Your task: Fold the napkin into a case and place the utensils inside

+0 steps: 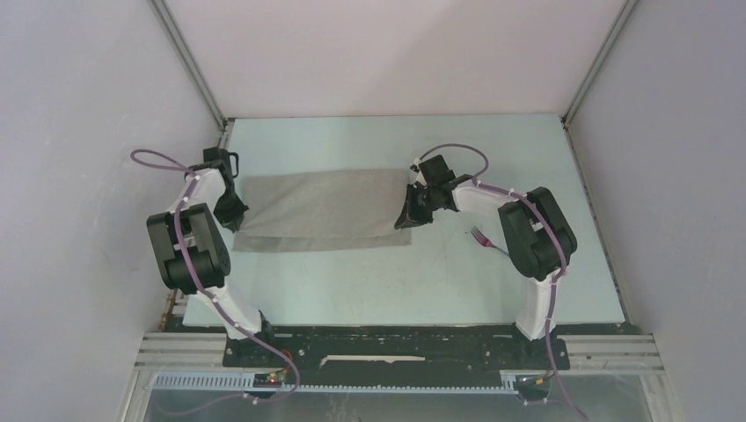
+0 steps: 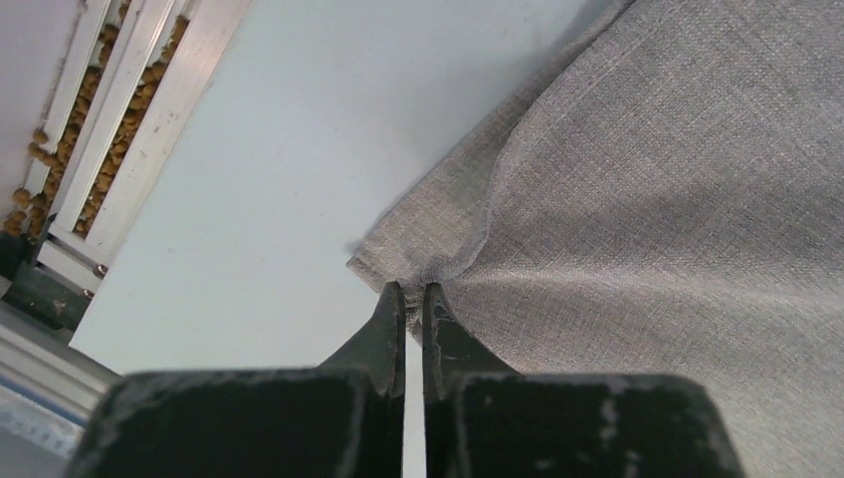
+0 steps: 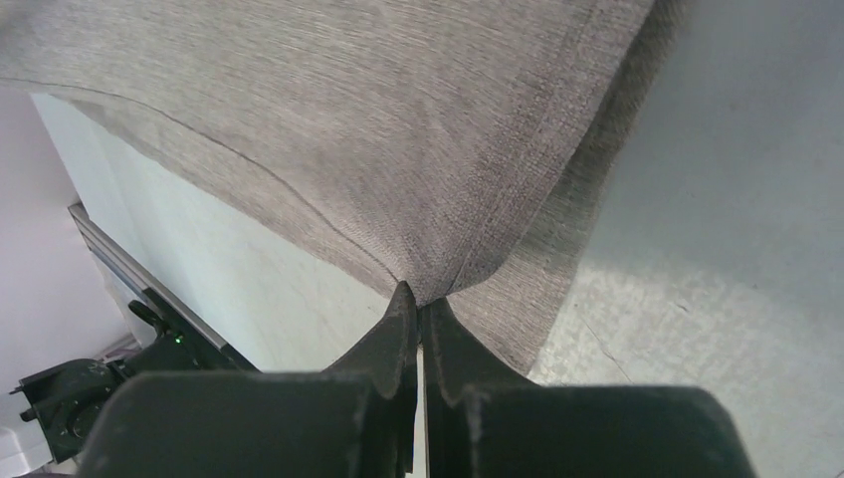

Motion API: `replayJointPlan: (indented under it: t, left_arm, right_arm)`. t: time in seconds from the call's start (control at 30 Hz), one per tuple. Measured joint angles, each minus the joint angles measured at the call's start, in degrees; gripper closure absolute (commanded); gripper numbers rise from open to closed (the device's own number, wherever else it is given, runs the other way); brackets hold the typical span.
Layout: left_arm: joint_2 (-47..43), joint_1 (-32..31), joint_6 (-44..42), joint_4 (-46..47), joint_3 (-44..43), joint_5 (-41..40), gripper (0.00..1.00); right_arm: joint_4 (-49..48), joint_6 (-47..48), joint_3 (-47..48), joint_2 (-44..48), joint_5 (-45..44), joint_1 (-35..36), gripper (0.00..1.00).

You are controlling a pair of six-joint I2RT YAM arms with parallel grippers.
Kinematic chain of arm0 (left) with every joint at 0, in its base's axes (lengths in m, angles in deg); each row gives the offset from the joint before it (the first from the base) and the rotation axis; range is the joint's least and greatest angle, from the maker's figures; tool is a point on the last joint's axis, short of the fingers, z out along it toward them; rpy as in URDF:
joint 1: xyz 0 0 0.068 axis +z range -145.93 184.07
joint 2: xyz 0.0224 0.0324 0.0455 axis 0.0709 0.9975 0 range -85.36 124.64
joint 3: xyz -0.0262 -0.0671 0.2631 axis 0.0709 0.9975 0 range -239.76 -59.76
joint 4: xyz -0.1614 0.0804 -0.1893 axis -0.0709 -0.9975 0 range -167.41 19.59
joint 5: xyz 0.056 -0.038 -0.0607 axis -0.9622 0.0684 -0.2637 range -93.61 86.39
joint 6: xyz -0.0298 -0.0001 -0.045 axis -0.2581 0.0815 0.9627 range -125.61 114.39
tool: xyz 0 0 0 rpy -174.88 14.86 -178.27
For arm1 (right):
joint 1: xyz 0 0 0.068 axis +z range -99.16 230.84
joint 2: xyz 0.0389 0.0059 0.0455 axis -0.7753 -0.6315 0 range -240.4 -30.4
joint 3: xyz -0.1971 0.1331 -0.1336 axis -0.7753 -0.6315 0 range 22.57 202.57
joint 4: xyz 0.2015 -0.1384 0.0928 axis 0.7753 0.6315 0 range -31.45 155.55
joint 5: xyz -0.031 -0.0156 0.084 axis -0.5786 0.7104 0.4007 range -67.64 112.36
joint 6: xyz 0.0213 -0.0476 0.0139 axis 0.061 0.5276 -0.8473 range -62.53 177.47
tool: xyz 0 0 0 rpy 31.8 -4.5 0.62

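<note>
The napkin (image 1: 321, 209) lies spread across the middle of the table (image 1: 396, 281), stretched between the two arms. It lies in two layers, one edge sitting just inside the other. The left gripper (image 2: 406, 299) has its fingers pressed together on the napkin's near left corner. The right gripper (image 3: 418, 309) pinches the cloth at the near right corner, where the fabric puckers up into its tips. To the right, apart from the cloth, what looks like a fork (image 1: 482, 237) lies on the table, its handle partly hidden under the right arm (image 1: 537, 233).
</note>
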Motion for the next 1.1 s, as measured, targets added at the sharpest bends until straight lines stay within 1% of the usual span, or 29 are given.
replayJointPlan:
  t: [0.37, 0.7, 0.97, 1.1]
  left_arm:
    - [0.0, 0.0, -0.09, 0.28, 4.46, -2.14, 1.0]
    - [-0.37, 0.0, 0.04, 0.46, 6.16, -3.37, 1.0]
    - [-3.54, 0.0, 0.07, 0.55, 8.46, -4.22, 1.0]
    - [-3.67, 0.0, 0.07, 0.5, 9.44, -4.57, 1.0]
  right_arm:
    - [-1.66, -0.59, -3.3, 0.42, 0.22, -0.31, 1.0]
    - [-1.97, -1.01, -4.09, 0.48, 0.2, -0.57, 1.0]
    - [-2.51, -1.38, -5.79, 1.79, 0.22, -0.57, 1.0]
    - [-2.67, -1.49, -5.84, 2.32, 0.2, -0.57, 1.0]
